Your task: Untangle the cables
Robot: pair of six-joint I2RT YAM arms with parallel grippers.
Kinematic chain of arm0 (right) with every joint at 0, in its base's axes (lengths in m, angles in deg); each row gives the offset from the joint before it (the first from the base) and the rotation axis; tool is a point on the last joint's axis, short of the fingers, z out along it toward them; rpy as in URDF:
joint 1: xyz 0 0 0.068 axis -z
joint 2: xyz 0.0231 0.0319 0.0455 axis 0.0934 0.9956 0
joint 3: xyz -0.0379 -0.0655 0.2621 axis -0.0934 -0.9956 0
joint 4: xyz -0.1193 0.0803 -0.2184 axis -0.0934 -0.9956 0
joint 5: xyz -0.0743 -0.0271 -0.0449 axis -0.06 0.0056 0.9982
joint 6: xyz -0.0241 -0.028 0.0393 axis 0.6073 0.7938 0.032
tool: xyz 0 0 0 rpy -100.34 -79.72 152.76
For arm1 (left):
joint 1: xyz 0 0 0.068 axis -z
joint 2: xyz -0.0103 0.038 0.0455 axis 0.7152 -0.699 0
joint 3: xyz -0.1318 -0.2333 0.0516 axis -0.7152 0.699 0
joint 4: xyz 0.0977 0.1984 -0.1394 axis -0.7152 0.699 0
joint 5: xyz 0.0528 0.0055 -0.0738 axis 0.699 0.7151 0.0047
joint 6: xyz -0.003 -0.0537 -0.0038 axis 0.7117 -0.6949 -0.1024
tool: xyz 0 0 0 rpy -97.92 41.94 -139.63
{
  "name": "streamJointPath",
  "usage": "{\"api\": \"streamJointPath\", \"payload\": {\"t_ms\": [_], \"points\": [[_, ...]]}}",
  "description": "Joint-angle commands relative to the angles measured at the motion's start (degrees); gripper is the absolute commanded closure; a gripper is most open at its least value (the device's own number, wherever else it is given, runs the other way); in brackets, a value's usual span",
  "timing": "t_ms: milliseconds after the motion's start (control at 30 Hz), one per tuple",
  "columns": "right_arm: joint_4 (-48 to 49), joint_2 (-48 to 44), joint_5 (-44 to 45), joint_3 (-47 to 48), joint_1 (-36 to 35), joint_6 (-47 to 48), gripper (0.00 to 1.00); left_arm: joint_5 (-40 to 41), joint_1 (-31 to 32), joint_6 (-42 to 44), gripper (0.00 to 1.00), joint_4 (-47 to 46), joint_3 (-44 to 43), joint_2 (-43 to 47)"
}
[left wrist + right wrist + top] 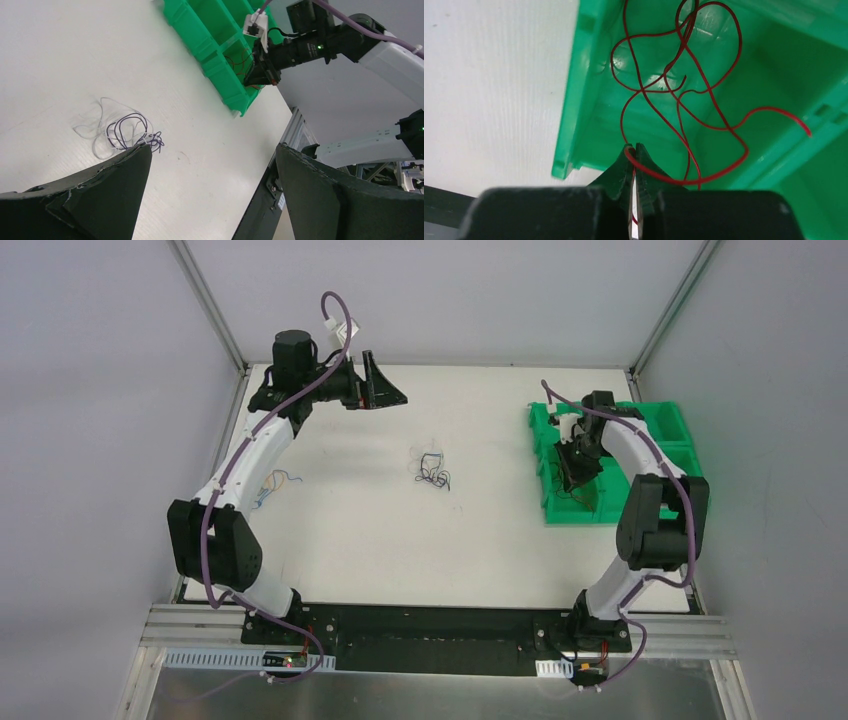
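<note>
Gaping wide above the table's (350,540) far left, the left pincer (368,380) is holding nothing; purple-and-white cables (432,470) are lying mid-table; the right pincer (634,152) is clenching a red cable (684,100) in the green bin (574,100).

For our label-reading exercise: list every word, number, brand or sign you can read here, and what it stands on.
No text can be read.
The green bin and the red cable show no print.
The pale marks at the left wrist view's lower right edge are too blurred to read.
</note>
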Motion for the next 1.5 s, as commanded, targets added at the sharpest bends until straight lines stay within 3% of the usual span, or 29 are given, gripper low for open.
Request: {"api": "streamJointPath", "payload": {"t_ms": [0, 300, 567, 933, 1233, 1367, 1467], "points": [[2.3, 4.5, 0.0, 2.4, 1.0, -2.8, 1.00, -1.3, -0.8, 1.1, 0.01, 0.0, -2.5, -0.1], [16.9, 6.2, 3.7, -3.8, 0.2, -6.4, 1.00, -1.2, -1.1, 1.0, 0.01, 0.0, -1.9, -0.3], [17.7, 6.1, 4.3, -5.9, 0.1, -6.8, 0.99, -1.1, -1.4, 1.3, 0.01, 0.2, -2.2, -0.5], [9.7, -5.6, 2.0, -2.7, 0.1, -7.1, 0.59, 0.0, -1.4, 3.1, 0.01, 0.2, -0.6, 0.4], [3.2, -9.9, -2.8, 5.7, 0.2, -8.0, 0.28, 6.4, -1.3, 8.5, 0.01, 5.6, -1.5, -3.6], [2.0, -10.3, -12.4, 10.1, -2.0, -12.8, 0.22, 8.4, -0.4, 10.8, 0.02, 8.4, -2.7, -9.6], [3.8, -8.7, -17.1, 12.0, -6.0, -17.2, 0.21, 6.5, 1.3, 11.4, 0.13, 9.9, -5.3, -16.0]]}}
